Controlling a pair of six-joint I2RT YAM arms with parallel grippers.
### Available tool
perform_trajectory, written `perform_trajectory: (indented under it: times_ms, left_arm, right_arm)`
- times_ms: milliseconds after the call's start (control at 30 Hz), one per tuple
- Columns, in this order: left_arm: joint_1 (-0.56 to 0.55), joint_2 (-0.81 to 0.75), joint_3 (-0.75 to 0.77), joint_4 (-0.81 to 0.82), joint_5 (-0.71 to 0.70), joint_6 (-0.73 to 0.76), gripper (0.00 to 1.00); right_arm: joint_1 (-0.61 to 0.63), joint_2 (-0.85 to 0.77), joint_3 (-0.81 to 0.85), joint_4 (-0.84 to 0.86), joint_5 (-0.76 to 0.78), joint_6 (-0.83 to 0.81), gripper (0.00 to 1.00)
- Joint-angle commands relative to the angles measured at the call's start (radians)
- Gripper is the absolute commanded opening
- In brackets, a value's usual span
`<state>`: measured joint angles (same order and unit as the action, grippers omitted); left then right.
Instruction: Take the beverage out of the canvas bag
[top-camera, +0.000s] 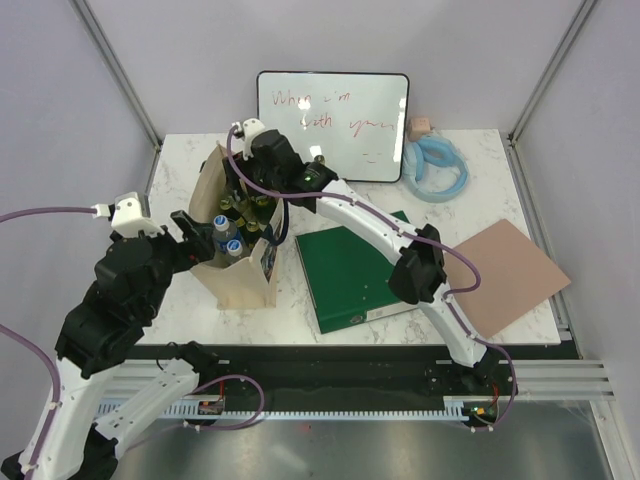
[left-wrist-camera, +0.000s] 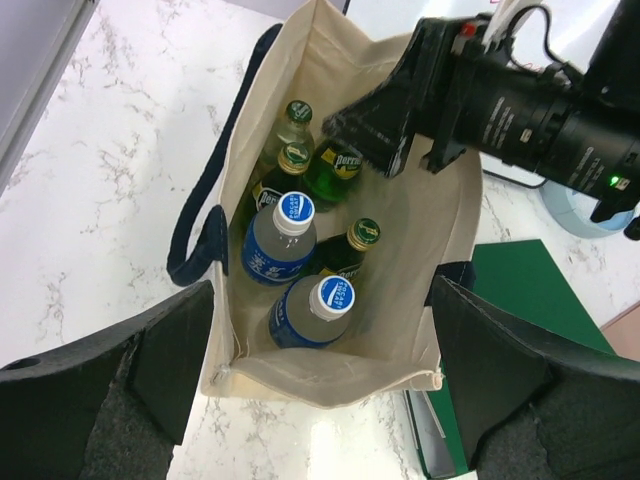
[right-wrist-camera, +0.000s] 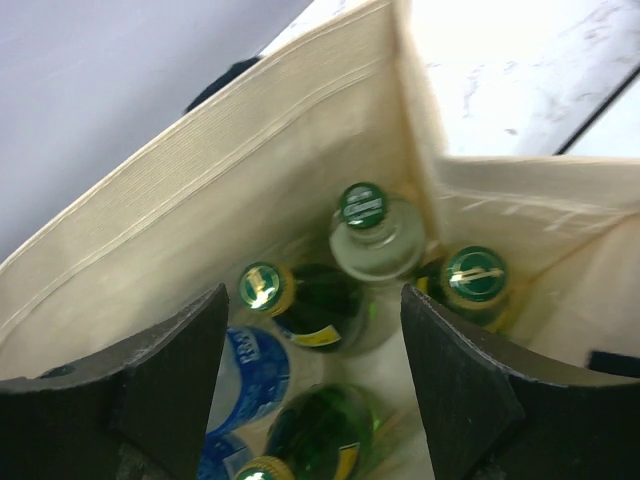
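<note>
the white marble table (top-camera: 180, 170) carries the canvas bag (top-camera: 245, 285), which stands upright on its left half, closer to the left edge than to the right one, with the mouth open upward. the bag is soft cloth, so i judge that its walls can fold inward or rise together with a bottle, and its dark strap handles (left-wrist-camera: 200, 245) hang at the mouth. inside, packed close, stand the green glass bottles (left-wrist-camera: 335, 165) toward the far end and two clear bottles with blue caps (left-wrist-camera: 293, 215) toward the near end. the glass ones are probably heavy, stiff, smooth and breakable. the blue-capped ones look like plastic, lighter and a little yielding. the best hold seems to be the neck just under the cap, because only the necks stand free. the left gripper (left-wrist-camera: 322, 330) has its fingers spread wide at the left side of the bag's near end, outside the cloth; whether they touch it i cannot tell. the right gripper (right-wrist-camera: 312, 310) hangs at the far end of the mouth, fingers apart and pinching nothing, with a pale bottle with a green cap (right-wrist-camera: 362, 215) just ahead of them. around the bag are a whiteboard (top-camera: 333, 125) at the far edge, a green binder (top-camera: 350, 275) just beside the bag on its right, a brown board (top-camera: 505, 275) toward the right edge and a blue hose coil (top-camera: 437, 170) near the far right corner. the neighbour bottles and the bag walls are most in the way.
</note>
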<state>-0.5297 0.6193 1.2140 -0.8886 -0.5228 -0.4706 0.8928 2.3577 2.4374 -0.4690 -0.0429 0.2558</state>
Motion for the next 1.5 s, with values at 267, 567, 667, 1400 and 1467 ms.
perform_trajectory:
  times_ms: [267,567,667,1400,1467]
  left_arm:
    - [-0.001,-0.032,-0.074,-0.01,-0.028,-0.114,0.96]
    - [-0.001,-0.029,-0.097,-0.01,-0.02,-0.138,0.96]
    - [-0.001,-0.023,-0.11,-0.009,-0.02,-0.141,0.96]
    - [-0.001,-0.052,-0.14,-0.018,0.009,-0.165,0.95]
    - [-0.001,-0.049,-0.151,-0.015,0.012,-0.166,0.96]
  right_arm:
    - [-0.055,0.041,0.003,0.052,0.179,-0.02,0.73]
    - [-0.083,0.101,0.025,0.072,0.161,-0.047,0.68]
    - [-0.084,0.124,0.045,0.081,0.155,-0.067,0.67]
    - [-0.092,0.002,-0.055,0.291,0.077,-0.28,0.02]
    - [-0.092,-0.044,-0.048,0.297,0.045,-0.291,0.0]
